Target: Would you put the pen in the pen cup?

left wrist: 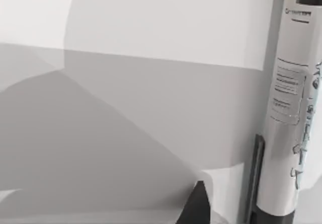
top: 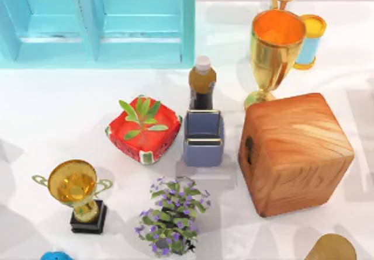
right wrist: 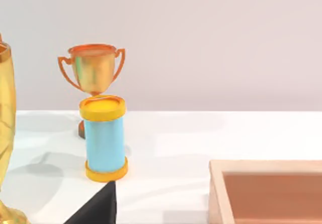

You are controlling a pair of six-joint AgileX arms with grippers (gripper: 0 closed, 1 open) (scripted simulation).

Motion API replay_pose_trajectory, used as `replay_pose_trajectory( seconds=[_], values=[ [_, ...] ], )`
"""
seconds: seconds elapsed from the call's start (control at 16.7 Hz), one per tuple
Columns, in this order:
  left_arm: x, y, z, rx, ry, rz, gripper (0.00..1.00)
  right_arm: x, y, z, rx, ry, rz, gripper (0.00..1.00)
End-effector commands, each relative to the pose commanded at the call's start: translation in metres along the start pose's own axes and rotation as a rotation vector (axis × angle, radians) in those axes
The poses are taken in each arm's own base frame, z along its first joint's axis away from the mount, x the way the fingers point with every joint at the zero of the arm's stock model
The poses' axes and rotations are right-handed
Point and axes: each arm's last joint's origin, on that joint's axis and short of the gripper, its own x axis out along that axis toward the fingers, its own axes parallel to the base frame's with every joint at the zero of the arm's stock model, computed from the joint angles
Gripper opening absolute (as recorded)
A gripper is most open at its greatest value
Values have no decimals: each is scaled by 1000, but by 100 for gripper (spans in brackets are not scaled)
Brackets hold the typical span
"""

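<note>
Landmark: pen cup (top: 203, 137), upright at table centre. In front of it, purple flower plant (top: 173, 214); red plant pot (top: 144, 128) just left; wooden box (top: 295, 152) just right; brown bottle (top: 202, 83) touching behind. Cup looks empty; pen in view at right of left wrist picture. Grip state of both arms: cannot tell. Judgement: task barely begun; pickup and drop-in remain.
</note>
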Motion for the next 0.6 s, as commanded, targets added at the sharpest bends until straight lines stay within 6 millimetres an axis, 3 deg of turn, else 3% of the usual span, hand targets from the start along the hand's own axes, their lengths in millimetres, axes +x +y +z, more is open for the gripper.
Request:
replay_pose_trajectory(
  seconds=[0.06,0.6],
  values=[
    [0,0,0,0,0,0,100,0,0,0,0,0,0,100],
    [0,0,0,0,0,0,32,0,0,0,0,0,0,100]
  ],
)
